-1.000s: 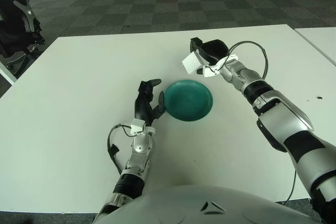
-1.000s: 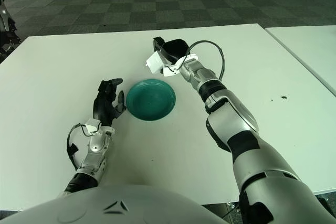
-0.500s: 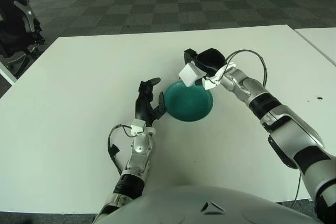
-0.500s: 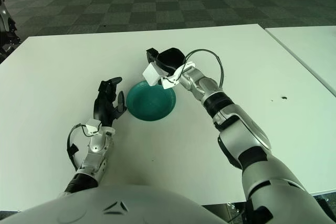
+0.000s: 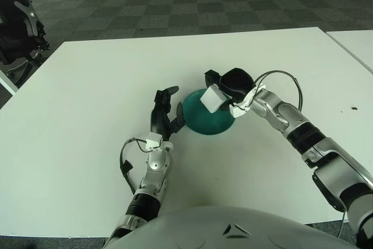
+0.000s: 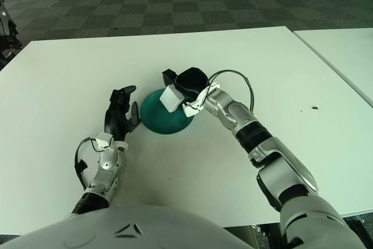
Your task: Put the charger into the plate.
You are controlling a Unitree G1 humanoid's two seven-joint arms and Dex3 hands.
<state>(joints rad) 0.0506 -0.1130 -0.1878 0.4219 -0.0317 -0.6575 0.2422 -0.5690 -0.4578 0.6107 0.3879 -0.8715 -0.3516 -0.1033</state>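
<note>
Two hands are in view: nearest, the left hand (image 5: pixel 165 115) hovers over the white table (image 5: pixel 87 115), fingers loosely spread, just beside the teal plate (image 5: pixel 201 122). Farther, the right hand (image 5: pixel 230 84) pinches the white charger (image 5: pixel 211 98) above the plate.

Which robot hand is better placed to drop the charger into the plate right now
Right. The right robot hand already grips the white charger directly above the teal plate. The left robot hand is open and empty, beside the plate's left edge.
</note>
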